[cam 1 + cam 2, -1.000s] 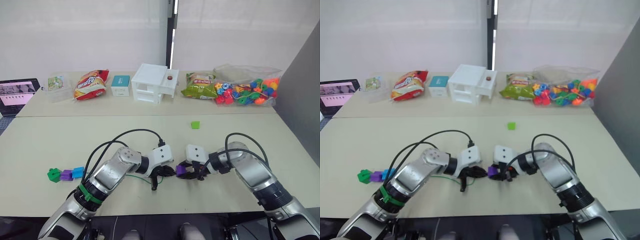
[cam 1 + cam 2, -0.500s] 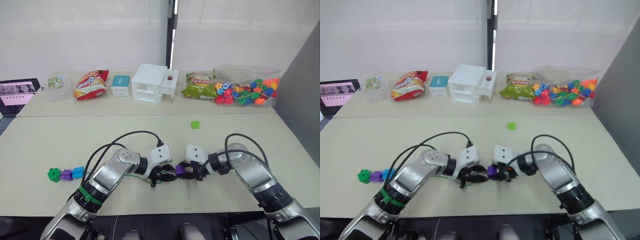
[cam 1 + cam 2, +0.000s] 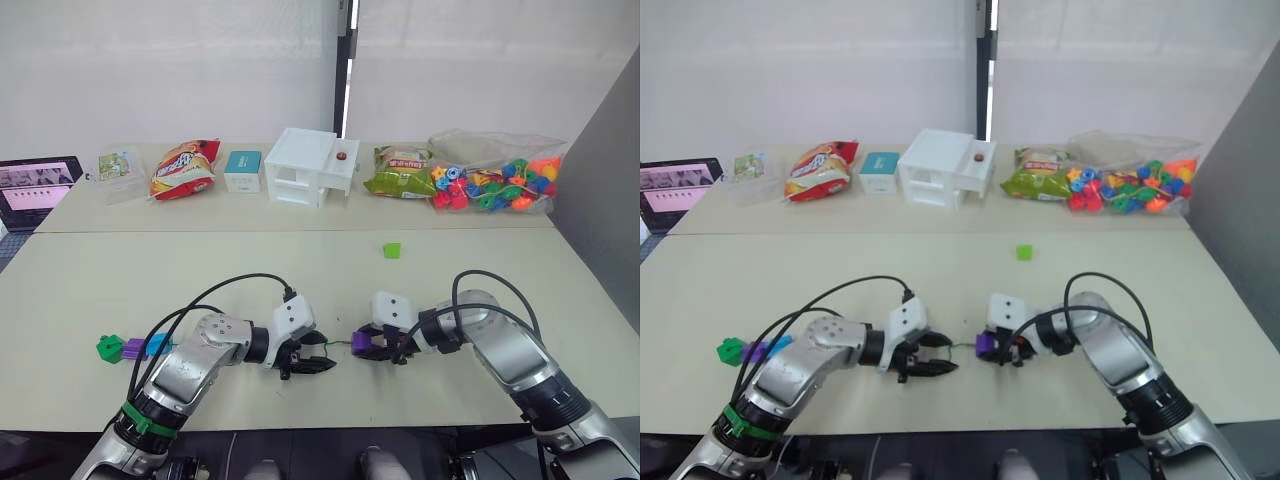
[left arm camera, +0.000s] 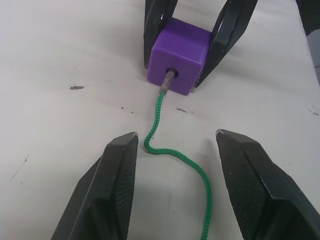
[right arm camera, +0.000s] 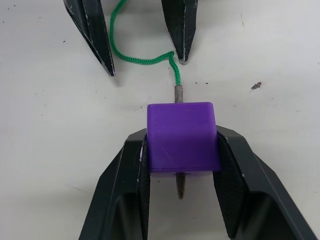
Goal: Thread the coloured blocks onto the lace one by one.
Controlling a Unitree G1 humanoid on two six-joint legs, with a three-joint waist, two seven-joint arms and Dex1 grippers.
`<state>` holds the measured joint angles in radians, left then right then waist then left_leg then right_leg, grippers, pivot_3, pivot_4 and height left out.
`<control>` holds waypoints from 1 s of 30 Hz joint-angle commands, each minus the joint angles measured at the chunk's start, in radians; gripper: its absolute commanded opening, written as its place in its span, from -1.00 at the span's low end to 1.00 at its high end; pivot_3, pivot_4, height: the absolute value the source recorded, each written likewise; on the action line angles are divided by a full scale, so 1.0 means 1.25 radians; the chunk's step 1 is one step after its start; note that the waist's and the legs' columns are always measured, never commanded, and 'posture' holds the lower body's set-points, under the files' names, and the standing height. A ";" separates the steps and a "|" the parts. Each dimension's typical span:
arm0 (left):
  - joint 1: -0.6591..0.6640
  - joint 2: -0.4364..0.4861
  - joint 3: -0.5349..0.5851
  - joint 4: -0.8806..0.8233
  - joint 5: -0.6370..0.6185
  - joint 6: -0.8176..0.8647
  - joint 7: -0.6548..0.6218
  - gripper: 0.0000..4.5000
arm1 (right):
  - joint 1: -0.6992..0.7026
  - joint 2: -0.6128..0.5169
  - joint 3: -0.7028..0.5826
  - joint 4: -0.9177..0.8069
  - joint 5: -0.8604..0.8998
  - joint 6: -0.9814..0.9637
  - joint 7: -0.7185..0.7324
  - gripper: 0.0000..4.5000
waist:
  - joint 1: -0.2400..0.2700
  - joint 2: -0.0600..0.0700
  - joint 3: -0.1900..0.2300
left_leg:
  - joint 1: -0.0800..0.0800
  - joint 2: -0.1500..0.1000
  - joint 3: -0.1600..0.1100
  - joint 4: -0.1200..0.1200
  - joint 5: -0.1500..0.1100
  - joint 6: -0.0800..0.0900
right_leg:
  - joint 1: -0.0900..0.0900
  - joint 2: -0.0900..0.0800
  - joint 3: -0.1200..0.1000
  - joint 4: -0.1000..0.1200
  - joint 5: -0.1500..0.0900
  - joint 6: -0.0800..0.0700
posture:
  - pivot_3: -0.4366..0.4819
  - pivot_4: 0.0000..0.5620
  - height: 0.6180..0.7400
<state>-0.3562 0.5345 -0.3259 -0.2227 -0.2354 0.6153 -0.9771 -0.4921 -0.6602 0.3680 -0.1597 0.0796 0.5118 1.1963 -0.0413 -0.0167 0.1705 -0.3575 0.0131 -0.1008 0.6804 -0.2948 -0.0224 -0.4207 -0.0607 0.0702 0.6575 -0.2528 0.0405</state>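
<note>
Left pincer [image 4: 172, 187] has released the lace [image 4: 165, 145], retreating from purple block [image 5: 182, 135].

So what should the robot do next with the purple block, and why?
Probably the left pincer, now open and off the lace, should pinch the lace again on its own side of the purple block, then push the stiff tip further through. The right pincer holds that block steady.

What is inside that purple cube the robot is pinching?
The lace's stiff tip runs through the purple cube, poking out both sides. The middle stretch inside is hidden.
</note>
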 commanded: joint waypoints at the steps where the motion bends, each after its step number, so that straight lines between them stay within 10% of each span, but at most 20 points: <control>1: 0.016 -0.015 -0.018 0.009 0.021 -0.019 0.030 0.17 | 0.003 -0.008 -0.012 -0.035 0.021 0.011 0.002 -0.47 | 0.002 0.000 0.000 | 0.000 0.000 0.000 0.000 0.000 0.000 | 0.000 0.000 0.000 0.000 0.000 0.000 | -0.05 -0.47 1.00; 4: 0.031 -0.019 -0.036 0.034 0.042 -0.036 0.045 0.17 | 0.002 -0.016 -0.013 -0.045 0.028 0.022 0.004 -0.47 | 0.007 0.000 0.000 | 0.000 0.000 0.000 0.000 0.000 0.000 | 0.001 0.000 0.000 0.000 0.000 0.000 | -0.05 -0.47 1.00; 13: 0.023 -0.034 -0.035 0.049 0.031 -0.059 0.032 -0.95 | -0.001 -0.026 -0.017 -0.047 0.033 0.024 -0.006 -0.47 | 0.012 0.000 0.000 | 0.002 0.000 0.000 0.000 0.000 0.000 | 0.002 0.000 0.000 -0.001 0.000 0.000 | -0.05 -0.47 1.00; 30: -0.076 -0.061 -0.079 0.061 0.039 -0.091 -0.027 -0.99 | 0.011 -0.021 -0.008 -0.054 0.034 0.036 -0.021 -0.47 | 0.019 0.000 0.000 | 0.000 0.000 0.001 0.000 0.000 0.000 | 0.001 0.000 0.000 -0.001 0.000 0.000 | -0.05 -0.47 1.00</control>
<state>-0.4298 0.4647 -0.4260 -0.1399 -0.1890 0.5222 -1.0030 -0.4846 -0.6839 0.3687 -0.1875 0.1024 0.5561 1.1726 -0.0174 -0.0167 0.1701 -0.3572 0.0128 -0.1003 0.6802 -0.2948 -0.0223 -0.4200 -0.0608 0.0701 0.6560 -0.2528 0.0406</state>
